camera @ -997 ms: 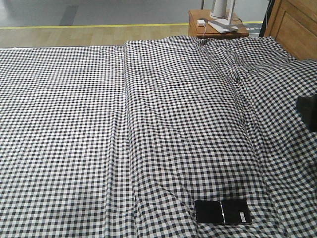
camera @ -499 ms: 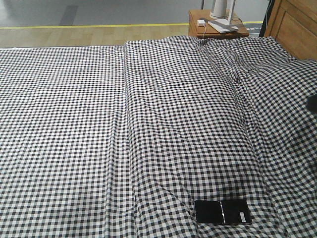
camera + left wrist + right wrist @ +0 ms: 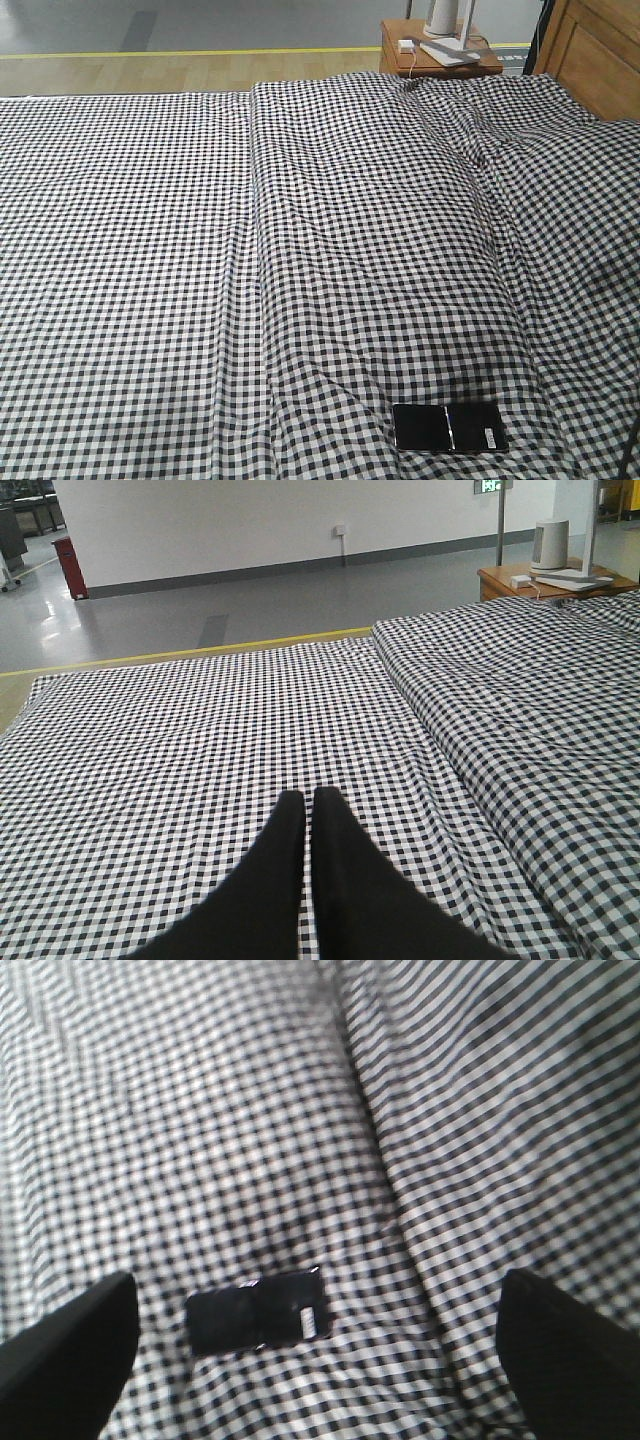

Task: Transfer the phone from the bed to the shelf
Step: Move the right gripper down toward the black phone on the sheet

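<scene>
Phone (image 3: 448,427) lies flat on the bed (image 3: 150,250), lower right of the front view, untouched. Right gripper (image 3: 315,1280) hovers above it, jaws wide apart, apparently to straddle it. Left gripper (image 3: 306,798), jaws together, idles well above the bed.

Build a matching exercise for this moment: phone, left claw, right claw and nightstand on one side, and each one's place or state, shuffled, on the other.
Things
1. phone
2. left claw
3. right claw
4. nightstand

Places or states
A. shut, gripping nothing
B. beyond the far corner of the bed
C. open wide, high above the phone
D. lying flat on the bed, low in the front view

Pairs: 1-D, 2-A, 3-C, 4-B
</scene>
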Robot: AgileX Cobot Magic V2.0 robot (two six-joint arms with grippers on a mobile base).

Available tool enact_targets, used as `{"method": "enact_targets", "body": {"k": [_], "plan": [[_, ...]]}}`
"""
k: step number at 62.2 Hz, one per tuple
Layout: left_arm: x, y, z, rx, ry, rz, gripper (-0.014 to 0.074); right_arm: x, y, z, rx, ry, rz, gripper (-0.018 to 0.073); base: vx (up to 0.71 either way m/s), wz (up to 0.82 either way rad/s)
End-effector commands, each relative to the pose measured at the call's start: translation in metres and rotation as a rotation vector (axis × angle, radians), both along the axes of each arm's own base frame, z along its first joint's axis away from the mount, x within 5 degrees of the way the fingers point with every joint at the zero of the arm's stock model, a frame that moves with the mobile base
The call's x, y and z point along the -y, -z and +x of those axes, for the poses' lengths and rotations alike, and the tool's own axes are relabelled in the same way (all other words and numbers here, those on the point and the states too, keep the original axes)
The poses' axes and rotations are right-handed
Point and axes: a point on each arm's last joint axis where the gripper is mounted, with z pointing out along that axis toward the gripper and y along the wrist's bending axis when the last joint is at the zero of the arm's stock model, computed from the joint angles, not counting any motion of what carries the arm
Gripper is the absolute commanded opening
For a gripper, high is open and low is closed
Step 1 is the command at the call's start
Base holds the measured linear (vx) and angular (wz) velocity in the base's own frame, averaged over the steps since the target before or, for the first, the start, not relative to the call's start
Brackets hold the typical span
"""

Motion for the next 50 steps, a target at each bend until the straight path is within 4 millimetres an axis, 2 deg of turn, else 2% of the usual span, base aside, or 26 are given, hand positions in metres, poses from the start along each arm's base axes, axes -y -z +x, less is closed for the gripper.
{"method": "enact_targets", "body": {"k": [1,15,35,50], "plan": [[0.000,-0.015,-0.001,0.108,0.002,-0.011,0.0001,0.011,0.006,0.018,0.049,-0.037,0.040,0.0669,0.00,0.00],[0.000,-0.015,-0.001,0.108,0.002,-0.011,0.0001,0.033,0.079,0.055,-0.059,-0.146,0.155,0.0662,0.00,0.00],[0.000,-0.015,-0.001,0.108,0.002,-0.011,0.0001,0.040,0.202,0.085,-0.250,-0.294,0.385,0.0654,0.00,0.00],[0.000,-0.015,-0.001,0.108,0.002,-0.011,0.0001,0.043,0.265,0.104,-0.337,-0.396,0.546,0.0650,0.00,0.00]]}}
